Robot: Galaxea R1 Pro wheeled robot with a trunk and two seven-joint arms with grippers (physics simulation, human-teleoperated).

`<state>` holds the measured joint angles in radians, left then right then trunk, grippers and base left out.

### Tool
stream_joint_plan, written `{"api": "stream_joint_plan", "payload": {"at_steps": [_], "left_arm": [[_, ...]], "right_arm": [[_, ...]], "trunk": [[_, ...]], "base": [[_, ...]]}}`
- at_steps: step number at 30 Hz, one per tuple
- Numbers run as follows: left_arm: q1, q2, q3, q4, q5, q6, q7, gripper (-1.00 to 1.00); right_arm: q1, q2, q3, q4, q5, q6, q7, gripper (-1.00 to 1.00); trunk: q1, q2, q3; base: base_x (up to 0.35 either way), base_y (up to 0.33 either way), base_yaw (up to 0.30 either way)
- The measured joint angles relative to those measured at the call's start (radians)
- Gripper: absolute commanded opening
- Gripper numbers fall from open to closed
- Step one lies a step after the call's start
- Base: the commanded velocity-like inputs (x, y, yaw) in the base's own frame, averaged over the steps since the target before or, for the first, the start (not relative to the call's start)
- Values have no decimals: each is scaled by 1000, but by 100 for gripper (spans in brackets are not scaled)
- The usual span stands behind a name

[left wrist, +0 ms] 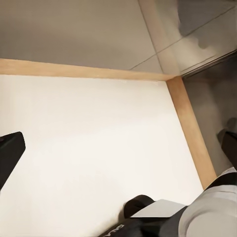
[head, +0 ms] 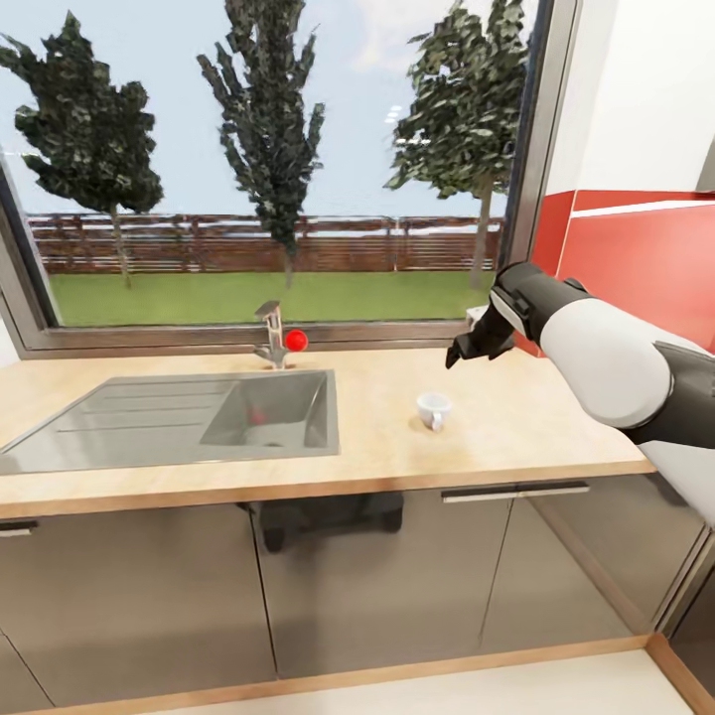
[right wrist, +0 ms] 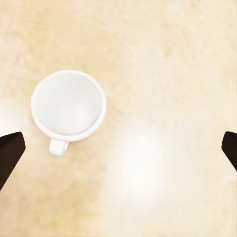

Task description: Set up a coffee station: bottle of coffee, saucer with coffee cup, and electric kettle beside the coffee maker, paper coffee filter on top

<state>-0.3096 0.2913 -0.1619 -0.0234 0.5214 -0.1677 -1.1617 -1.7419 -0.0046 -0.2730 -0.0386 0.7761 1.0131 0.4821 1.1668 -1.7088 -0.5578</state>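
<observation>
Currently right hand [head: 467, 350] wide open, empty, hovering above coffee cup [head: 433, 409], which stands on the surface [head: 516, 417] right of sink [head: 199, 417]. Risk: off-centre descent, finger clips rim, cup tips.

My right gripper [right wrist: 118, 148] showed only as two dark fingertips [right wrist: 10, 153] cut off at the right wrist view's side edges — the rest lay out of frame. In the head view my right forearm [head: 616, 367] ran off the edge at 3 o'clock, and it covered a small pale object [head: 477, 316] at the window sill, too hidden to name. My left gripper [left wrist: 118, 148] showed both tips, clipped at 9 and 3 o'clock — its state open. The sink [head: 129, 422] was cut at 9 o'clock.
</observation>
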Motion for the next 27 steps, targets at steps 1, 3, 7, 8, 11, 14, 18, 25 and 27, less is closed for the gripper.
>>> {"api": "stream_joint_plan", "payload": {"at_steps": [1, 3, 7, 8, 11, 14, 18, 25, 27], "left_arm": [[0, 0, 0, 0, 0, 0, 0, 100], [0, 0, 0, 0, 0, 0, 0, 100], [0, 0, 0, 0, 0, 0, 0, 100], [0, 0, 0, 0, 0, 0, 0, 100], [0, 0, 0, 0, 0, 0, 0, 100], [0, 0, 0, 0, 0, 0, 0, 100], [0, 0, 0, 0, 0, 0, 0, 100], [0, 0, 0, 0, 0, 0, 0, 100], [0, 0, 0, 0, 0, 0, 0, 100]], "right_arm": [[0, 1, 0, 1, 1, 0, 0, 100], [2, 0, 1, 1, 1, 0, 0, 100], [6, -2, 3, 23, 1, -2, 0, 100], [7, -3, 3, 37, 1, -1, 1, 100], [8, -4, 4, 49, 2, -1, 2, 100], [10, -6, 4, 60, 2, -2, 2, 100], [11, -7, 5, 65, 3, -2, 1, 100], [15, -7, 5, 76, 3, -2, 1, 100], [23, -7, 5, 81, 4, -3, 0, 100]], "trunk": [[0, 0, 0], [0, 0, 0], [0, 0, 0], [0, 0, 0], [0, 0, 0], [0, 0, 0], [0, 0, 0], [0, 0, 0], [0, 0, 0]], "base": [[144, -2, 0], [76, -1, 0], [34, 0, 0], [24, 0, 0], [76, 0, 0], [117, 0, 0], [55, 0, 0], [14, 0, 0], [74, 0, 0]]}}
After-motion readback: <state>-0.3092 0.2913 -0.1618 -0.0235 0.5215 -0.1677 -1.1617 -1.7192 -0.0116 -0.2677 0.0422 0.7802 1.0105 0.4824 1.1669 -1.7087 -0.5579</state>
